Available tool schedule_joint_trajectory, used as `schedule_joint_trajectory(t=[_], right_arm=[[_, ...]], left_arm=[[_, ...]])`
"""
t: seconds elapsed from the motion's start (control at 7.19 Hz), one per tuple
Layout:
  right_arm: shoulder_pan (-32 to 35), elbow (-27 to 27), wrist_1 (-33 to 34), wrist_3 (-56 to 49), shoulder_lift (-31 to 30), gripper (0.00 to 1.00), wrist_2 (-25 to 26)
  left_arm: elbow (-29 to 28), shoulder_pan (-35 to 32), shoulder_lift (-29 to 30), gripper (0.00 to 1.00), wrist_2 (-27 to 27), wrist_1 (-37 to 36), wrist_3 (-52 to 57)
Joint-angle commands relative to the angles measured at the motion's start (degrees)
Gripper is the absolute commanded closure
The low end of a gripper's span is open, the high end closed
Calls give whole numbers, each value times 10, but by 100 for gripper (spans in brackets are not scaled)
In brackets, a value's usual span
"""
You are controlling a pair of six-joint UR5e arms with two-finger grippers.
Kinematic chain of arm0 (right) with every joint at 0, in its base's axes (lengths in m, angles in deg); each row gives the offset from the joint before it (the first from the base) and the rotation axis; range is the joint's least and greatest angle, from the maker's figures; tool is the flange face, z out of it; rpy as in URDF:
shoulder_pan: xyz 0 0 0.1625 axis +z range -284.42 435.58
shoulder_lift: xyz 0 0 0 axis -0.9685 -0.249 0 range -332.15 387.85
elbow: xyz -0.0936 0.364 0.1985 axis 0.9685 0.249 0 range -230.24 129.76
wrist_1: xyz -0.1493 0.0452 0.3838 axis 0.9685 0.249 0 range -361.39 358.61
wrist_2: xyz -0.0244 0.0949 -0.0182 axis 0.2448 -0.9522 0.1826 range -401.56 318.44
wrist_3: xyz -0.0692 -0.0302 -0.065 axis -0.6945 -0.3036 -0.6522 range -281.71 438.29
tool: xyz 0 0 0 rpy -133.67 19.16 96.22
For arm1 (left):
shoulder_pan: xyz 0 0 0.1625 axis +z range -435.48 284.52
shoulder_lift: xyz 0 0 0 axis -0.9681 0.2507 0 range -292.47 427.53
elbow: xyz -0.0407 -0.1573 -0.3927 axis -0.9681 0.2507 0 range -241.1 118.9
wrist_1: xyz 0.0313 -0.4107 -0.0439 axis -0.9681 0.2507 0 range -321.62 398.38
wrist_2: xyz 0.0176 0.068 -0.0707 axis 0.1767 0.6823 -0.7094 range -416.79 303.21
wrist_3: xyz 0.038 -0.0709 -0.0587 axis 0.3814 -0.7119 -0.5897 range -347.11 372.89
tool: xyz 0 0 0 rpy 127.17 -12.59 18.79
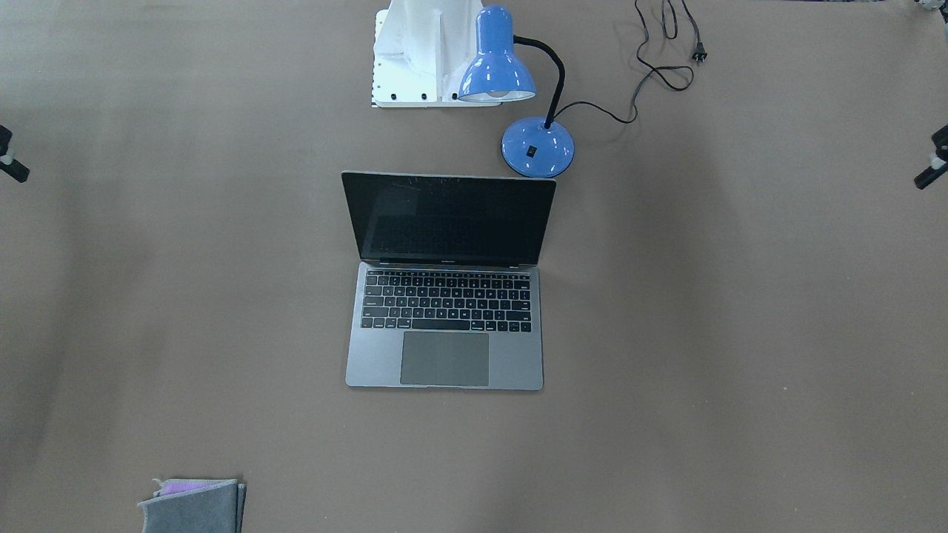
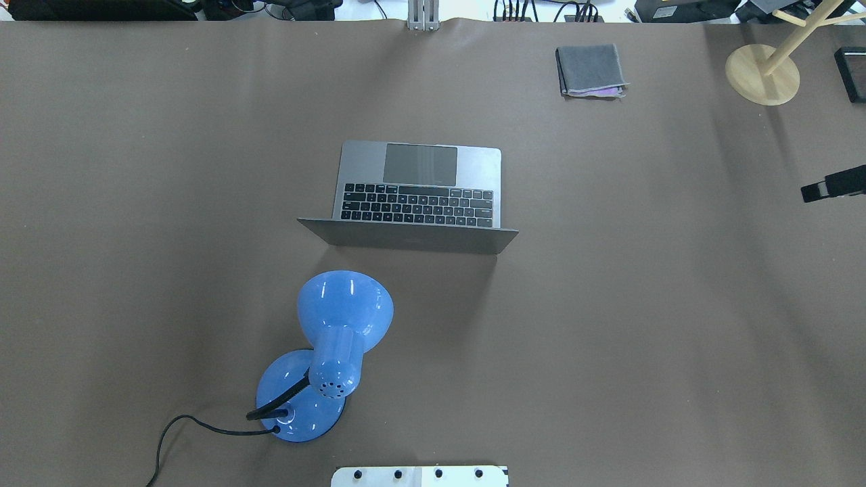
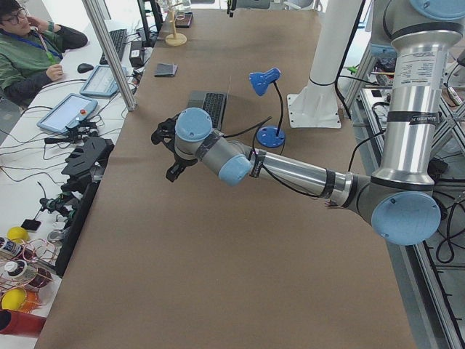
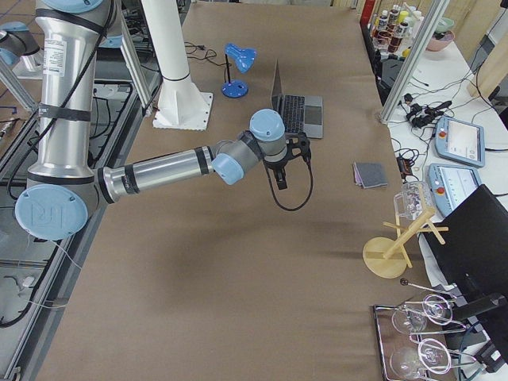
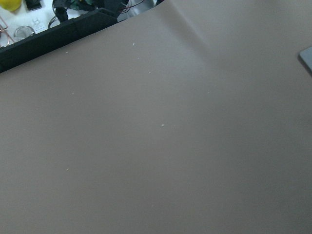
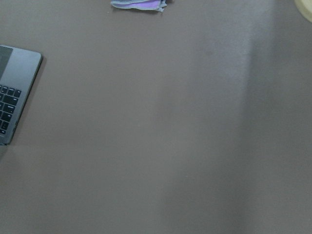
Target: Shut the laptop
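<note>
The laptop [image 1: 444,296] lies open in the middle of the brown table, its black screen upright and its keyboard and trackpad toward the operators' side. It also shows in the overhead view [image 2: 419,196], where the lid's back faces me. My left gripper [image 1: 935,158] hovers far to the laptop's side, at the edge of the front-facing view, its two dark fingers apart and empty. My right gripper [image 1: 9,155] hovers at the opposite edge, also apart and empty; it shows in the overhead view [image 2: 832,184]. The right wrist view catches one laptop corner [image 6: 12,97].
A blue desk lamp [image 1: 518,96] stands just behind the laptop's lid on my left side, its cord [image 1: 659,66] trailing toward my base. A folded grey cloth [image 2: 590,70] and a wooden stand [image 2: 762,73] sit at the far right.
</note>
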State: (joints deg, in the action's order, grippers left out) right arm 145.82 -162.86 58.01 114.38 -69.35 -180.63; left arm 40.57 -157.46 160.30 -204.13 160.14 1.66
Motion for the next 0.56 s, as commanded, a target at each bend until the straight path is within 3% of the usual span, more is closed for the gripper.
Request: schedule_joint_trajectory(t=[0.0, 0.14, 0.42], right_arm=[[-108, -8, -133, 208, 5, 3, 81], [-165, -34, -135, 269, 6, 6, 128], [-248, -79, -136, 356, 6, 22, 175]], left_arm=[[-2, 96, 0, 2, -5, 161, -232], [1, 136, 6, 2, -5, 204, -308], [1, 218, 7, 2, 13, 282, -376]])
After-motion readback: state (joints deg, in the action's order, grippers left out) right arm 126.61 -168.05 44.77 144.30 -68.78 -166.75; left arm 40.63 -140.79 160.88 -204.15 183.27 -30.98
